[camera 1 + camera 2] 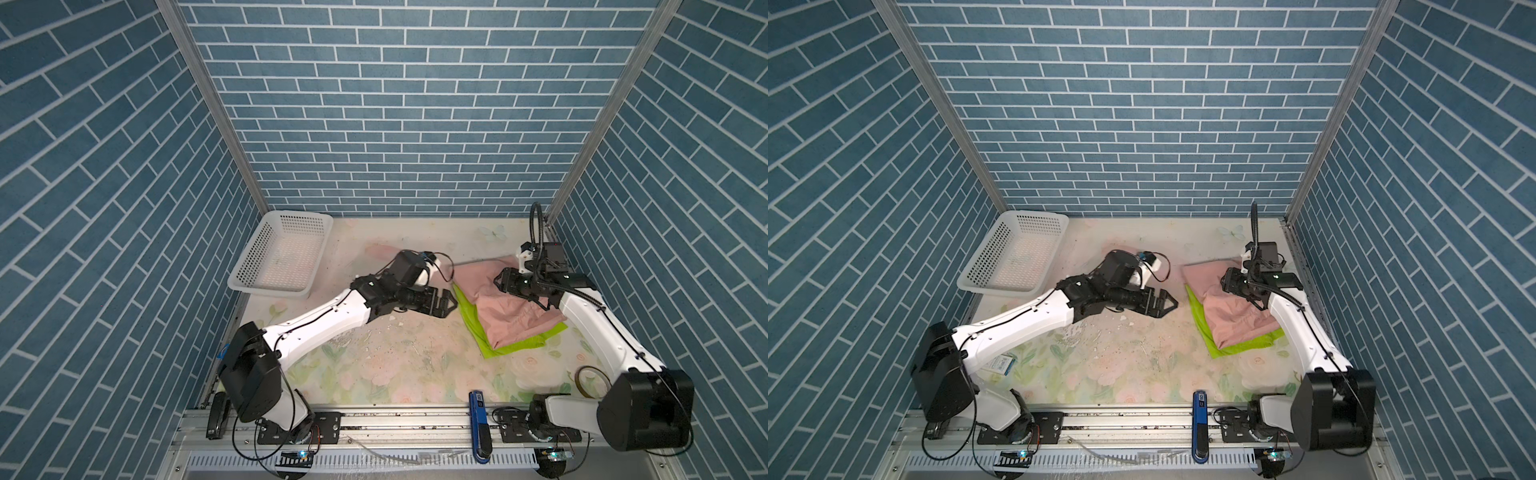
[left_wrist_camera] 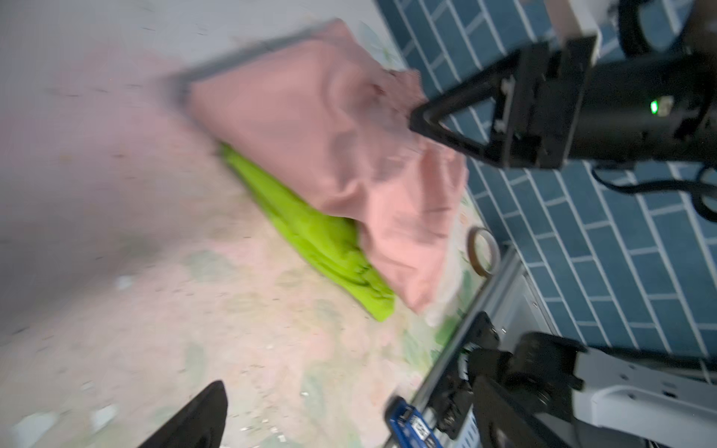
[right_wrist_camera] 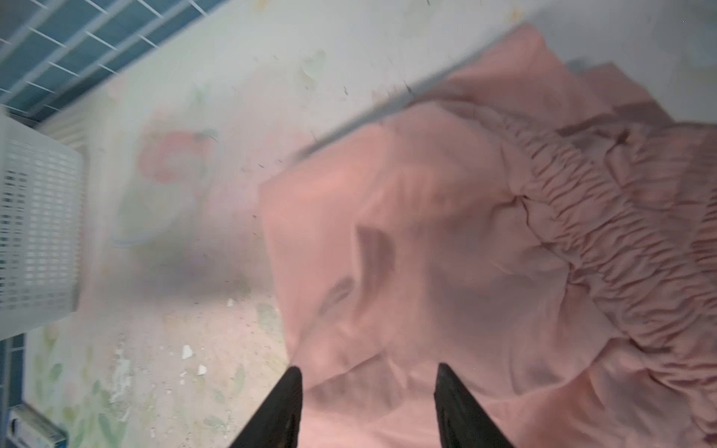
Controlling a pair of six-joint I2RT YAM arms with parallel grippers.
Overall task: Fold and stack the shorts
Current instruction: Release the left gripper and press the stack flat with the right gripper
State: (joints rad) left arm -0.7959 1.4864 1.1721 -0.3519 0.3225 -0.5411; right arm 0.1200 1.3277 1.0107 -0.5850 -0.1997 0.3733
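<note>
Two pairs of shorts lie stacked at the right of the table (image 1: 395, 365), in the middle height of both top views. The salmon-pink shorts (image 1: 511, 320) are on top: soft, matte cloth folded into a rough, puffy rectangle with deep creases. Their gathered elastic waistband shows as fine ribbed ruching at the right of the right wrist view. Beneath them lie the lime-green shorts (image 1: 478, 330), a flatter folded layer of brighter cloth. Only a narrow strip shows along the pink pair's left and lower edges, and the layered folds are plain in the left wrist view (image 2: 310, 225).

The right gripper (image 3: 368, 368) hangs over the upper part of the pink shorts, its two black, pointed fingers (image 3: 279, 411) parted and nothing caught between them. The left gripper (image 1: 451, 306) sits just left of the stack over bare table, jaws spread wide and empty.

A white perforated plastic basket (image 1: 253, 253), rectangular with sloping walls, stands at the upper left of the table. The tabletop has a faded floral print, scuffed and flecked with chips. A thin tape ring (image 2: 470, 248) lies near the stack's lower right corner
</note>
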